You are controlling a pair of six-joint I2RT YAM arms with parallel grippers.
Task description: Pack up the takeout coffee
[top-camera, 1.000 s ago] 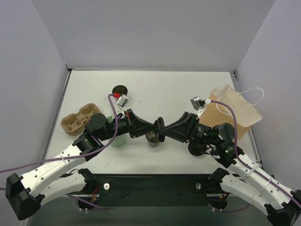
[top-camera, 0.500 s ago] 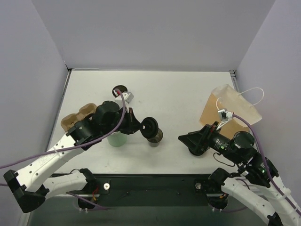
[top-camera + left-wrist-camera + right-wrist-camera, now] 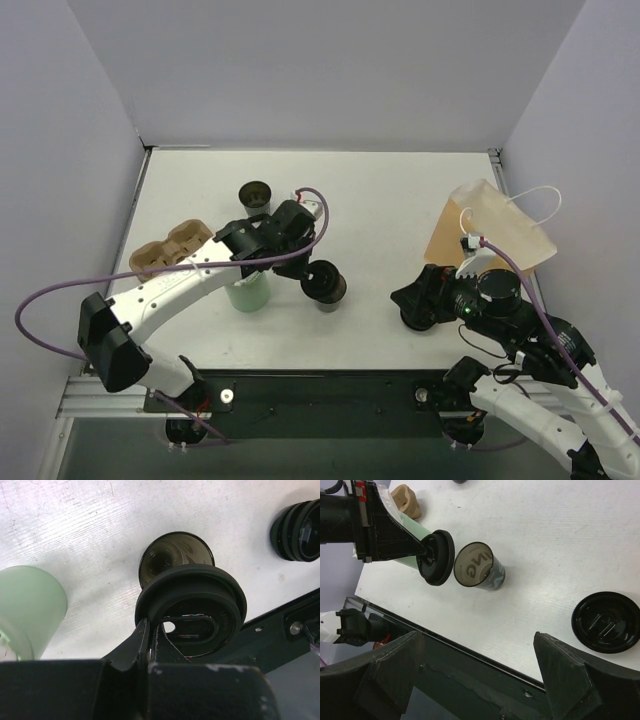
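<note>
**Left gripper (image 3: pixel 312 270) clamps lid at the takeout coffee; packing not yet begun**

Top view: the left arm reaches across mid-table, its fingers shut on a black lid (image 3: pixel 323 272) held at a tilt over the takeout coffee (image 3: pixel 336 292). The cup stands upright and uncapped between the green cup (image 3: pixel 247 293) and the right gripper (image 3: pixel 418 304). A cardboard cup carrier (image 3: pixel 165 255) sits at the left edge and a translucent bag (image 3: pixel 500 235) stands at the right. Neither shows a cup inside. A second black cup (image 3: pixel 255 194) waits at the back.

Left wrist view: the jaws pinch the lid's rim. The lid is tilted and overlaps the near side of the cup's mouth, but it is not seated.

Right wrist view: the right fingers are spread wide with nothing between them. A spare lid (image 3: pixel 606 622) lies flat on the table nearby. Whether the held lid touches the cup's rim cannot be told.

By these views, capping looks to be the step in hand. Loading the cup into the carrier or the bag is all still ahead.
</note>
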